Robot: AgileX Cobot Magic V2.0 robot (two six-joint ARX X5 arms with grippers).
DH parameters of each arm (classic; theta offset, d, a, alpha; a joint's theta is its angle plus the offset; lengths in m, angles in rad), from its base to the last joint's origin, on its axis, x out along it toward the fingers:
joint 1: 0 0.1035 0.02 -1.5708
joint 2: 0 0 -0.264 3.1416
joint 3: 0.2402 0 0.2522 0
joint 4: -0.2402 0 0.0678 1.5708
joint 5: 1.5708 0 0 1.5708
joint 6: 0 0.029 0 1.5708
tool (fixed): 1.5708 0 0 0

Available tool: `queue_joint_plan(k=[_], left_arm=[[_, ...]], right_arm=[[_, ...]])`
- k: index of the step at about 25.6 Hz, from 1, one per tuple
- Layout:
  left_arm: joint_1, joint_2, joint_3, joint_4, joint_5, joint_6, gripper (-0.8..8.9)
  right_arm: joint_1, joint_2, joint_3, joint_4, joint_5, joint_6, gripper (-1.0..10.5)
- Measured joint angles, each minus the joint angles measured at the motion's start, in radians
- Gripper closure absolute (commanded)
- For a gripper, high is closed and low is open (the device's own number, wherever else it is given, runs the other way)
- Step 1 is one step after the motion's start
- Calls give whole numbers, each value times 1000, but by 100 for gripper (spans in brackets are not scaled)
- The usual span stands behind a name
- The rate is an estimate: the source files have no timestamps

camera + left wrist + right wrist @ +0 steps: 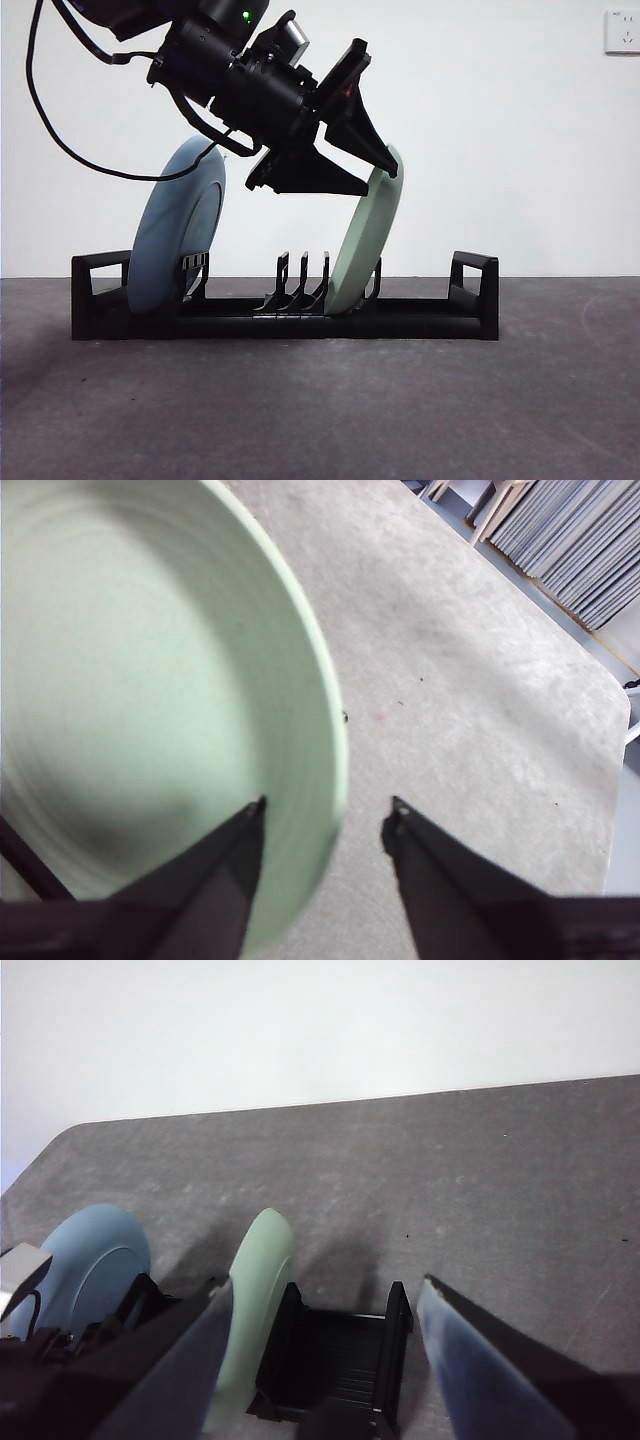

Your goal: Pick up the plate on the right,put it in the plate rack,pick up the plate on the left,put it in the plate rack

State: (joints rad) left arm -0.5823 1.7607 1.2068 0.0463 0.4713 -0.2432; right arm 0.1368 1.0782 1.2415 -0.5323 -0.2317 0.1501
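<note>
The pale green plate point(365, 240) stands tilted in the black plate rack point(420, 320), right of its middle dividers. A blue plate point(175, 235) leans in the rack's left end. My left gripper point(382, 180) reaches in from the upper left and is open at the green plate's top edge. In the left wrist view the green plate point(150, 680) has its rim between the jaws of my left gripper point(325, 810), with a gap on one side. My right gripper point(325, 1290) is open and holds nothing, above and apart from the rack point(345, 1350), the green plate point(255, 1300) and the blue plate point(95, 1260).
A black cable point(60, 140) loops down from the left arm beside the blue plate. A wall socket point(622, 30) sits high on the white wall. Grey panels point(570, 550) lie stacked beyond the table's rounded corner. Grey tabletop point(320, 410) stretches in front of the rack.
</note>
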Motion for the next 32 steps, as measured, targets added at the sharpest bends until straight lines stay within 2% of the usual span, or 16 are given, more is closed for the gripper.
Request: queue_joint_plan(k=[1,4,5,7,10,13,16,20,22,27,32], left_arm=[[0,-5,0,-9,0,0,579],[0,-50,0,-39,1,8,604],[0,-78,0,-48,1,18,647],[0,-144,0,-68,0,52,804],[0,-261,0,-111,-11,121,821],[0,-373,5,-178,-85,193,821],[0,-480,5,-268,-197,271,821],[27,-608,5,-421,-393,361,821],[66,-649,5,-492,-459,386,821],[201,-734,-63,-528,-462,408,821],[301,-901,-266,-475,-462,390,821]], right_arm=[[0,0,0,-4,0,0,645],[0,0,0,-35,0,0,845],[0,1,0,-40,0,0,903],[0,2,0,-49,0,0,955],[0,10,0,-54,0,0,955],[0,13,0,-56,0,-6,955],[1,13,0,-58,27,-39,955],[28,-1,-27,-41,128,-64,955],[55,-22,-69,-8,157,-69,955],[123,-103,-230,124,217,-72,955],[185,-219,-442,250,253,-72,955]])
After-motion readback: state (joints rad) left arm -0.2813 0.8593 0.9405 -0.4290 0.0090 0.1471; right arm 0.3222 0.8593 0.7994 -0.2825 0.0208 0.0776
